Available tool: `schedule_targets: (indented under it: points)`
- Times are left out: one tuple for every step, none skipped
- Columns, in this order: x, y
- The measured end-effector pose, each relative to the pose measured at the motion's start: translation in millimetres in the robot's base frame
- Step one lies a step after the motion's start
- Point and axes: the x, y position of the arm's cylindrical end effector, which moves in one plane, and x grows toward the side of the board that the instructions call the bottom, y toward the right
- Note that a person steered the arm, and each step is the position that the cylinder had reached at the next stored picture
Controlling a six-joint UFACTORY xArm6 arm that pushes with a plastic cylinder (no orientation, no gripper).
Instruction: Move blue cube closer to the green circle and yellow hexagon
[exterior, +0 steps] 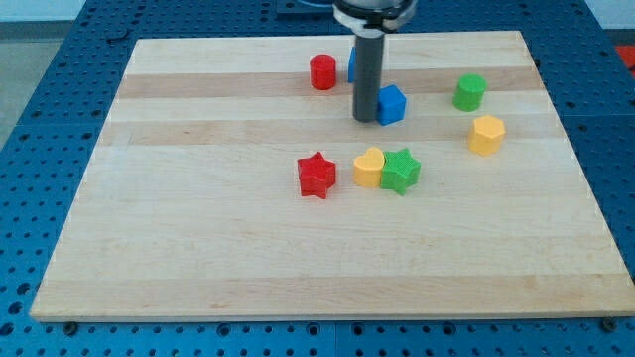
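My tip (366,120) touches the blue cube (392,104) on its left; push steadily right toward the green circle (470,92) and yellow hexagon (486,135). No hand exists.

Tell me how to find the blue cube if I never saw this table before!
Start at the wooden board and find the dark rod coming down near the view's top middle. The blue cube sits right against my tip, on the view's right of it. Another blue piece peeks out behind the rod, but the cube is the only blue block in full view.
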Motion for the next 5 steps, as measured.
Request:
schedule_targets:
  points:
    - [-16, 8]
    - [-54, 5]
    - [-75, 5]
    - [-70, 15]
    - [-68, 16]
